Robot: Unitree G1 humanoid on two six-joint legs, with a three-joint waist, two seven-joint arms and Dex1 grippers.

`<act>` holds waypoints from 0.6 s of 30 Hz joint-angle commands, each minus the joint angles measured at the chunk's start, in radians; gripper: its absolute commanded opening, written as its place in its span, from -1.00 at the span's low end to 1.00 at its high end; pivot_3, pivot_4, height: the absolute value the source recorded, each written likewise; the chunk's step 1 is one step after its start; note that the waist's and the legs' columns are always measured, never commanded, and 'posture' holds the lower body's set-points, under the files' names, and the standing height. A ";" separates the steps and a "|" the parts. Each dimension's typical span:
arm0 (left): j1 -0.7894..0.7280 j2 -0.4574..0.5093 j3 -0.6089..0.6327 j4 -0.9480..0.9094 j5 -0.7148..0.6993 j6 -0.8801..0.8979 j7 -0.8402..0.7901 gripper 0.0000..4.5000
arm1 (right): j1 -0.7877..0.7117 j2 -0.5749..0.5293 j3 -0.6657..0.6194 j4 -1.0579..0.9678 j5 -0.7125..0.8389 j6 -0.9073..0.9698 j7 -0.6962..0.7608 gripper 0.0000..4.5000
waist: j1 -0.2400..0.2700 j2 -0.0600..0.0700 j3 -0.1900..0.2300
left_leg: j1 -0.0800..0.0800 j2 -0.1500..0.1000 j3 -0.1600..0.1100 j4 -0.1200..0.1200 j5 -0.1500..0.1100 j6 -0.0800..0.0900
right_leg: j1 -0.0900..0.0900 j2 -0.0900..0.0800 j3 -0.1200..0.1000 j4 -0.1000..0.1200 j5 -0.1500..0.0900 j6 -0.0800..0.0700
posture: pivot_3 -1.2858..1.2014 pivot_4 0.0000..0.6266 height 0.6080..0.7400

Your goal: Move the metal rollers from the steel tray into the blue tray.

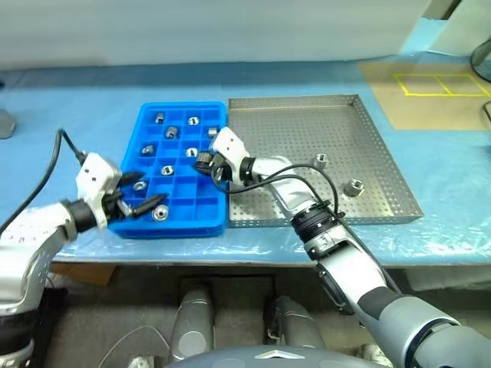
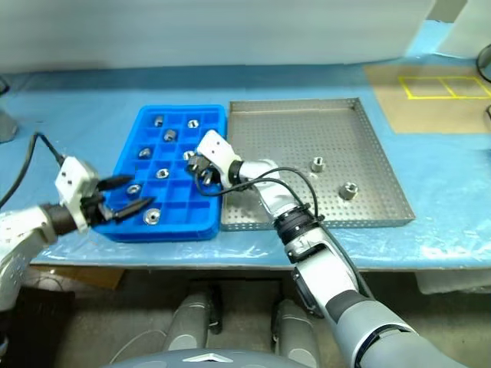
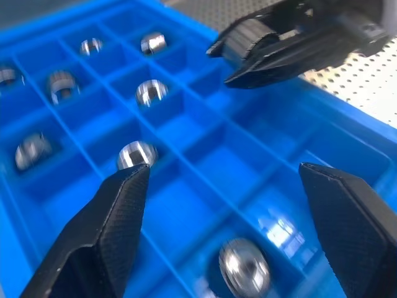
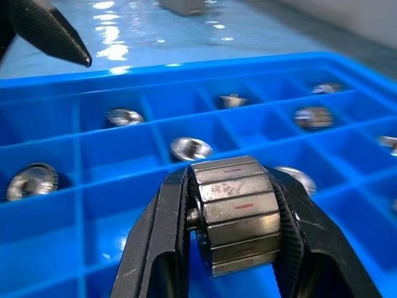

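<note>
The blue tray (image 1: 178,228) lies left of the steel tray (image 1: 307,126), rim to rim. Several metal rollers sit in its compartments, such as one (image 1: 170,132) at the back and one (image 1: 160,213) at the front. Two more rollers (image 1: 321,160) (image 1: 355,186) rest on the steel tray's perforated floor. My right gripper (image 1: 205,163) reaches left over the blue tray's right side, shut on a roller (image 4: 239,214) held above the compartments. Over the tray's front left corner, my left gripper (image 1: 142,198) stands open with nothing between its fingers (image 3: 105,236).
Both trays lie on a pale blue table sheet (image 1: 77,107). A brown board with yellow tape squares (image 1: 437,84) sits at the back right. A black cable (image 1: 54,153) loops from my left wrist. The table's front edge runs just below the trays.
</note>
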 commanded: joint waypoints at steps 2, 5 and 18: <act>0.117 0.021 0.106 -0.113 -0.053 0.028 -0.009 0.80 | -0.024 0.045 0.034 0.004 -0.012 -0.053 0.027 -0.45 | 0.029 0.001 0.000 | 0.001 0.000 0.000 -0.002 0.001 -0.001 | 0.001 0.000 -0.002 0.000 0.000 -0.001 | 0.32 -0.52 1.00; 0.148 0.022 0.133 -0.111 -0.056 0.026 0.005 0.80 | -0.023 0.058 0.041 0.005 -0.011 -0.066 0.043 -0.45 | 0.047 0.001 0.001 | 0.002 0.000 0.000 -0.002 0.000 -0.001 | 0.001 0.000 0.000 0.000 -0.001 0.000 | 0.33 -0.52 1.00; 0.055 0.002 0.021 -0.111 -0.086 0.028 0.044 0.80 | -0.016 0.013 0.013 0.010 -0.031 -0.043 0.003 -0.45 | 0.062 0.000 0.000 | 0.006 -0.002 0.000 -0.009 0.004 -0.006 | 0.001 0.001 0.003 0.000 -0.001 0.001 | 0.27 -0.52 1.00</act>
